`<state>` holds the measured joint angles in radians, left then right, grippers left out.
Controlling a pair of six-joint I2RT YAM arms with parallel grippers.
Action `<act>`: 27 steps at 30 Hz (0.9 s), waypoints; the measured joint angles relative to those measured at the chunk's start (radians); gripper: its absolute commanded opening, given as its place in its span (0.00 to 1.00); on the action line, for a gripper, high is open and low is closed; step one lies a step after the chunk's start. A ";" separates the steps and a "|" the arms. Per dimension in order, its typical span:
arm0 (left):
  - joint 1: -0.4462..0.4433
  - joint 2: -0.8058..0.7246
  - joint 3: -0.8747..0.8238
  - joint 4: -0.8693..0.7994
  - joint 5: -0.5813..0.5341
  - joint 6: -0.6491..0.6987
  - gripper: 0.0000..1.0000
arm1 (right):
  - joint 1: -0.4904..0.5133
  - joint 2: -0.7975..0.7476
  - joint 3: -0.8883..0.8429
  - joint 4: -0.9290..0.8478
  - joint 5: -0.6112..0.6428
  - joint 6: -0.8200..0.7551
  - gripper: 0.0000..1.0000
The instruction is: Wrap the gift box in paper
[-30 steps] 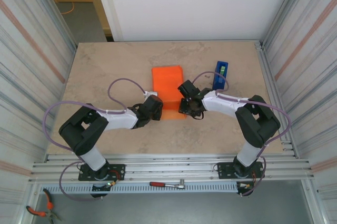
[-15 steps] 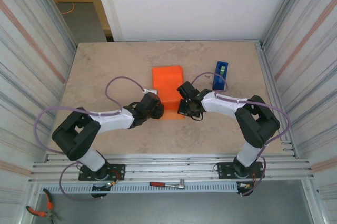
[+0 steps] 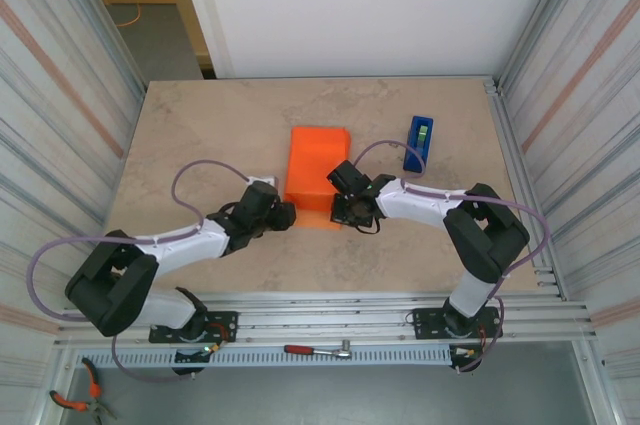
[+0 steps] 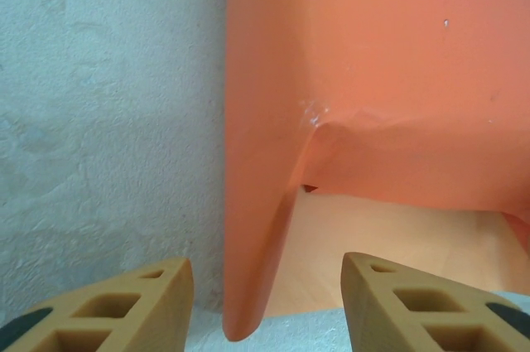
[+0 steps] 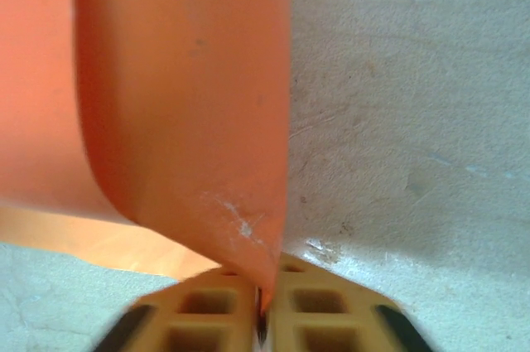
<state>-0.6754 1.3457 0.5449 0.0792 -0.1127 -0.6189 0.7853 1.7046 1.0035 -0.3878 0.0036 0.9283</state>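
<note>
The orange paper (image 3: 316,173) lies folded into a bundle at the table's middle, and the gift box is hidden beneath it. My right gripper (image 3: 341,208) is at the paper's near right corner. In the right wrist view that gripper (image 5: 263,302) is shut on the paper (image 5: 182,95), pinching the tip of a lifted flap. My left gripper (image 3: 282,214) sits just off the near left corner. In the left wrist view it (image 4: 265,306) is open, and a curled edge of the paper (image 4: 373,79) hangs between its fingers (image 4: 124,311) without touching them.
A blue tape dispenser (image 3: 420,143) stands upright to the right of the paper. Corrugated walls close in the marble table (image 3: 200,125) on the left and right. A metal rail (image 3: 320,310) runs along the near edge, behind the arm bases.
My left arm has stretched out low and its gripper has backed off to the near left of the paper. My right gripper has shifted slightly left, holding the paper's corner.
</note>
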 measured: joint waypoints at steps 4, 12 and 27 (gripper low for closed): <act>0.000 -0.002 -0.001 0.001 -0.003 -0.003 0.50 | 0.001 -0.010 -0.026 0.001 0.004 0.010 0.78; -0.001 0.011 0.001 -0.004 -0.043 0.013 0.66 | 0.027 -0.111 -0.041 -0.035 0.109 0.004 0.98; -0.034 0.031 0.038 -0.074 -0.152 0.051 0.76 | 0.051 -0.202 -0.115 -0.018 0.185 0.007 0.98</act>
<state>-0.7094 1.3769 0.5831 0.0055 -0.2649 -0.5678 0.8368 1.5028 0.8883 -0.4061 0.1890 0.9352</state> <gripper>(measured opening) 0.782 0.983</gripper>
